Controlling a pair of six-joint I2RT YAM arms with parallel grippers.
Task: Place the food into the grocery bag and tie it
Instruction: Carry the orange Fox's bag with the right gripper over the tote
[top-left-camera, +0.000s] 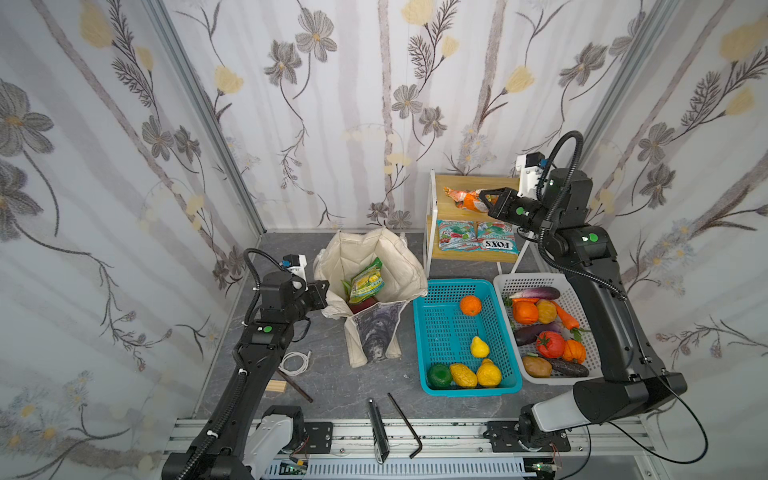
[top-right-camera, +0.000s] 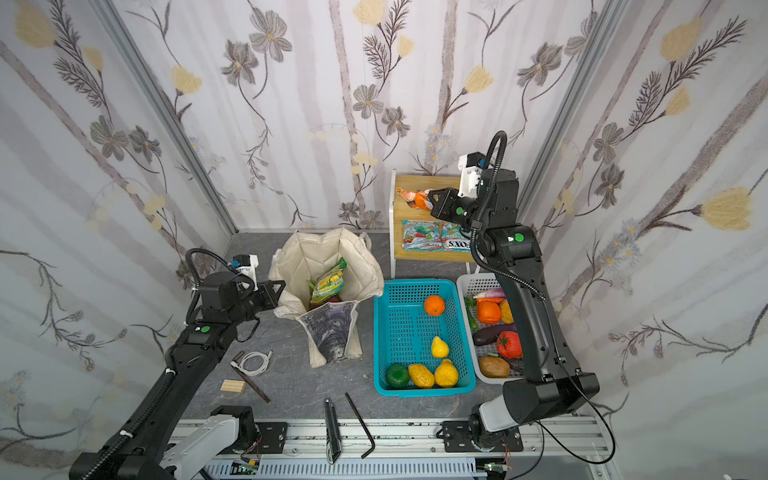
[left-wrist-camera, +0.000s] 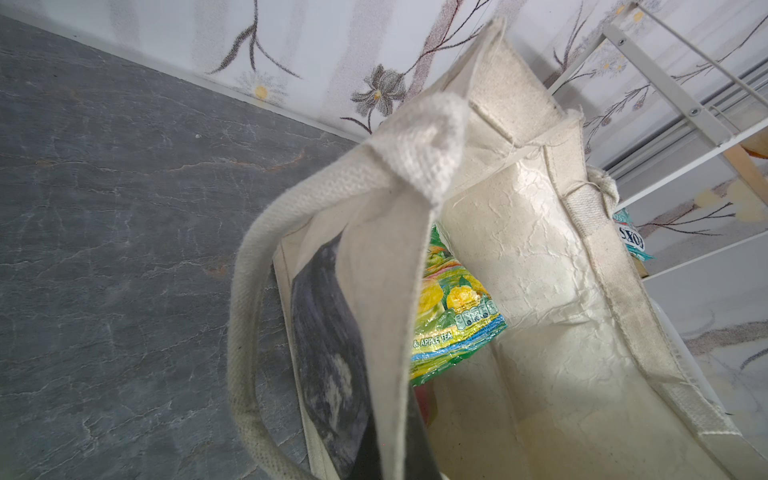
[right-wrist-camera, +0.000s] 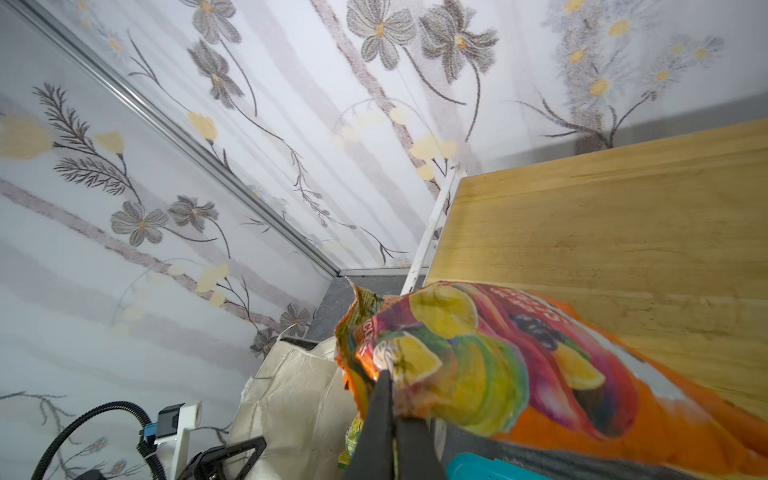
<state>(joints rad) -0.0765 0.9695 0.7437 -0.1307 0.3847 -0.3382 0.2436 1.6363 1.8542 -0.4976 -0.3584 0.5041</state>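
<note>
Fingers of the right gripper are clenched on the orange packet at the shelf in both top views, while the left gripper pinches the bag rim, green-yellow packet already inside. Left wrist view: that packet lies over a red fruit; I cannot see the round fruits. Right wrist view confirms my grip, so I judge more than one carry, then tying the handles, remains.
</note>
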